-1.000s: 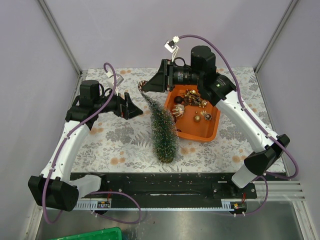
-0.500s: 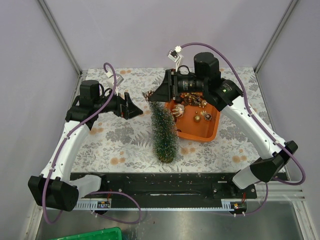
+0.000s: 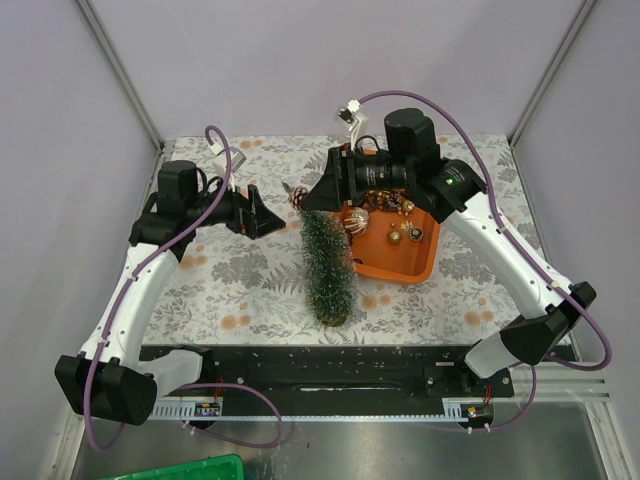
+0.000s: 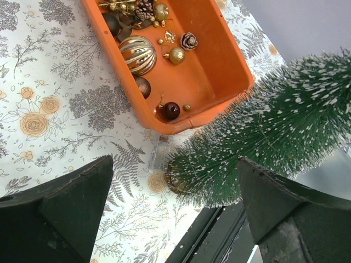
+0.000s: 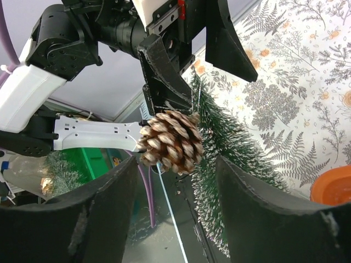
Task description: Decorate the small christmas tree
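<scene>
L gripper (image 3: 266,213) hangs wide open w/ nothing in it, just left of the small christmas tree (image 3: 328,265). The tree stands on the floral table (image 3: 240,290) btwn both arms. A brown pinecone (image 5: 171,141) sits at the treetop. R gripper (image 3: 315,195) is spread around it, not clamping. Orange tray (image 3: 420,270) lies right of the tree.

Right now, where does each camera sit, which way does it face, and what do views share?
Top external: above, behind the bases, looking down at the table; both arms show.
Left wrist: looks down past the left tool at the orange tray and small christmas tree.
Right wrist: looks past the right tool at the pinecone, tree, left arm.
Shared: all three show the tree.
</scene>
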